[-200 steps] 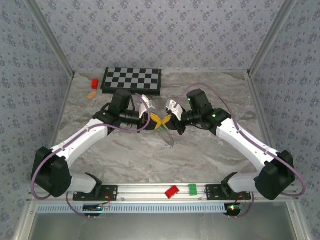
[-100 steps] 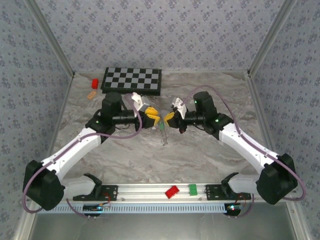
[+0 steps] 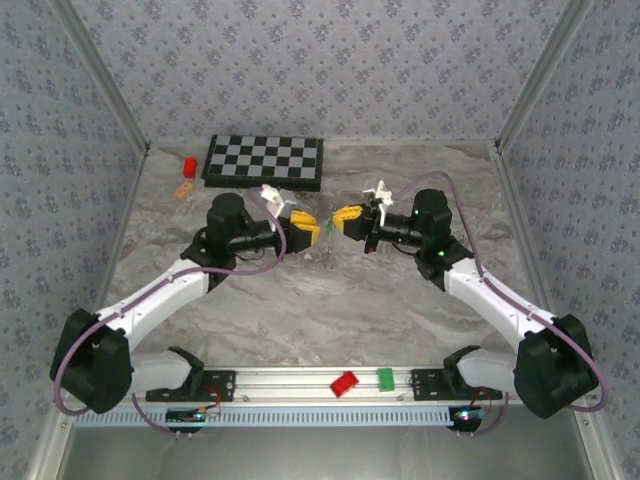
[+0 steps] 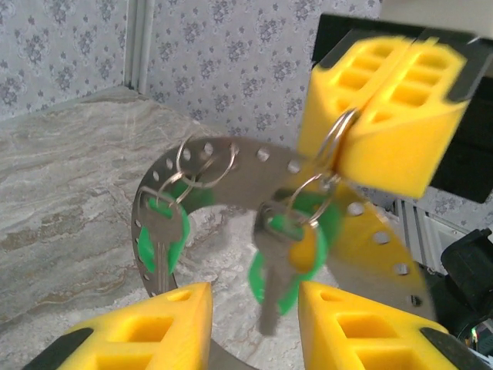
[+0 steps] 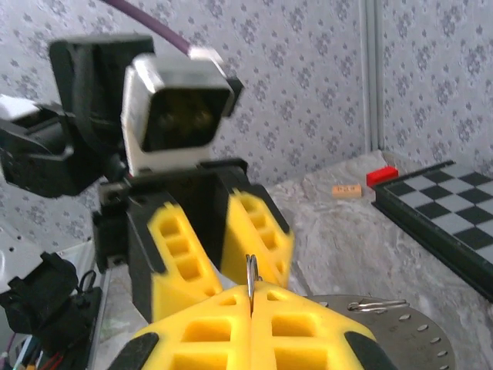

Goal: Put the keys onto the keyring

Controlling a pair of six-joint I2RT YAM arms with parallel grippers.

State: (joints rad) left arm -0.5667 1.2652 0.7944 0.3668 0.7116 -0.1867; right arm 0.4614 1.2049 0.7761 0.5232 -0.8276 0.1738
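The flat grey keyring [image 4: 239, 166], pierced with small holes, hangs in the air between my two grippers. Two green-headed keys [image 4: 158, 239] [image 4: 289, 258] dangle from it on thin wire loops. My right gripper [image 5: 250, 297] is shut on one wire loop [image 5: 250, 274], seen as the yellow fingers [image 4: 385, 108] in the left wrist view. My left gripper [image 4: 254, 289] is open, one key hanging just above the gap between its fingers [image 4: 154, 327]. In the top view the left gripper [image 3: 308, 232] and right gripper [image 3: 345, 215] face each other, a small gap apart. Part of the keyring [image 5: 400, 331] shows below the right fingers.
A chessboard [image 3: 264, 160] lies at the back of the table, with a red block [image 3: 189, 165] and a small orange piece [image 3: 182, 188] to its left. Another red block [image 3: 344, 383] and a green block [image 3: 385, 378] sit on the front rail.
The two grippers, nearly touching a second ago, have drawn apart. The right gripper rose and moved toward the back with the ring and keys. The left gripper moved toward the back too.
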